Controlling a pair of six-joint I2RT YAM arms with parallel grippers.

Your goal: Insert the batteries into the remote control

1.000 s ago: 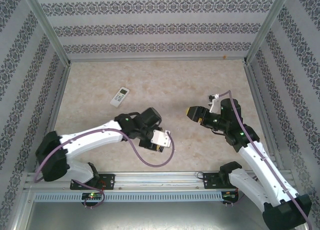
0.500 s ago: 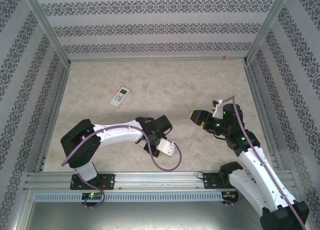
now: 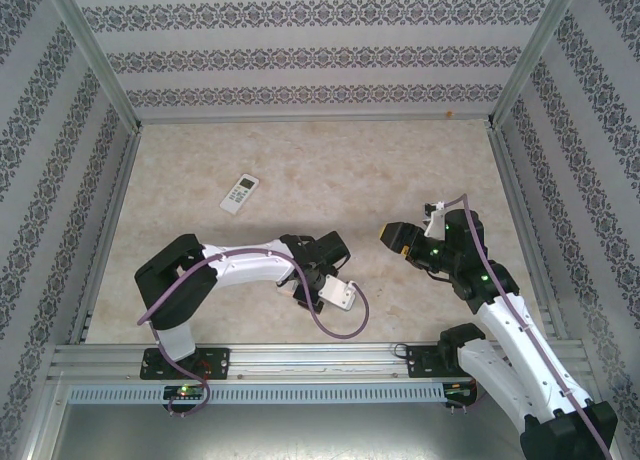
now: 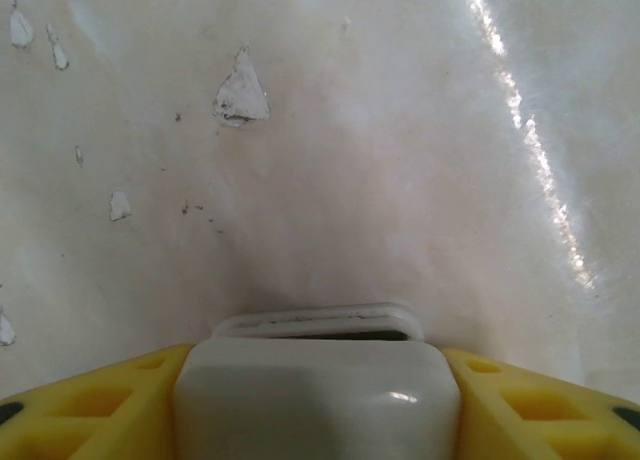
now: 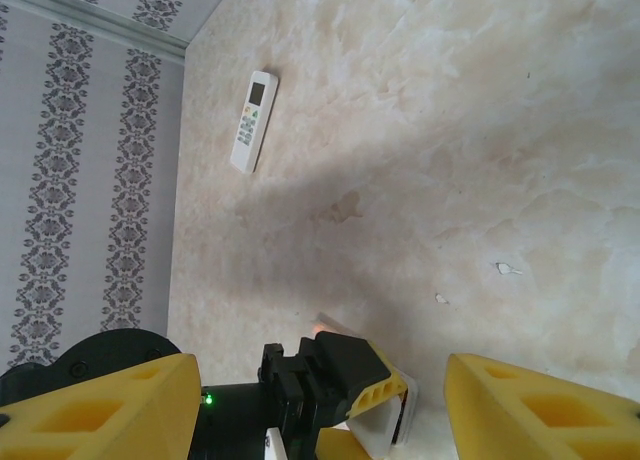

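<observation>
My left gripper point(image 4: 318, 405) is opening around a white piece point(image 4: 316, 375) of plastic, with fingers point(image 4: 90, 410) on either side of it, held close above the pale table point(image 4: 380, 160) near my bases. Whether it is a remote's body or a battery cover I cannot tell from this end-on look. My right gripper point(image 3: 393, 236) hangs released, spread wide, pointed across at the left one and near it. The remote point(image 3: 239, 194) lies face up toward the back left, well apart from both. To do this step well, I judge I should hold the left gripper steady and level, bring the right in slowly and squarely, and not pinch until it is centred — a skewed squeeze could flick the piece away.
</observation>
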